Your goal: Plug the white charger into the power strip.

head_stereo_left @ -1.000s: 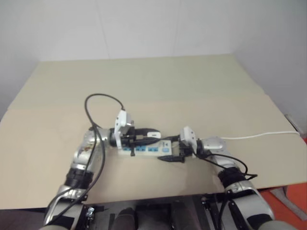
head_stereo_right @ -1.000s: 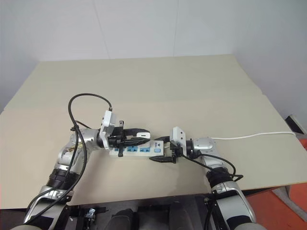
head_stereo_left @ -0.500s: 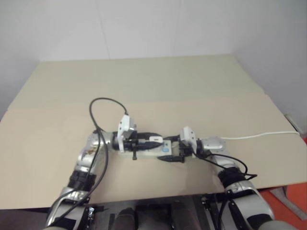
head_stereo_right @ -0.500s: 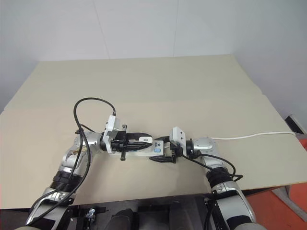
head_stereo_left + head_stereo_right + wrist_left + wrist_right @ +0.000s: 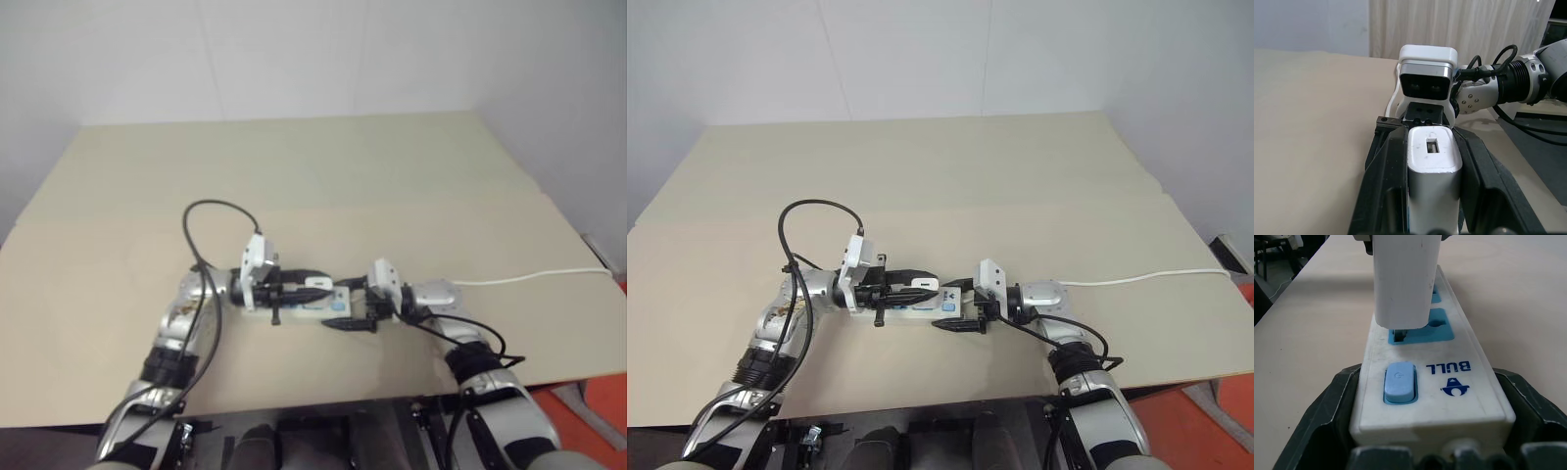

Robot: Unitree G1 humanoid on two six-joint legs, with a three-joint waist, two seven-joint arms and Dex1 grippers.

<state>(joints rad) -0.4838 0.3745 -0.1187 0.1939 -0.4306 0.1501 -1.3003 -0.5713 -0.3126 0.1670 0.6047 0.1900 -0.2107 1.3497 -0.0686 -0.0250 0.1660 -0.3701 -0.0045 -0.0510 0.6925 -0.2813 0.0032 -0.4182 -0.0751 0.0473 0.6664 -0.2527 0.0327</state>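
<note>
White charger over power strip socket (prongs partly in).

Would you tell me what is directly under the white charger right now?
The power strip: the white charger stands over the blue socket nearest its switch. Its prongs and the contact point are covered.

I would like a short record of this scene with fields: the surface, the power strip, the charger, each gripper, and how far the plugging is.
surface: beige table
power strip: white power strip flat on the table, blue sockets facing up, switch end between the right gripper's fingers
charger: white charger upright over the socket nearest the switch
left gripper: left gripper shut on the charger
right gripper: right gripper shut on the power strip
plugging: a gap shows under the charger, not fully seated
cord: thin white cord runs off to the right
</note>
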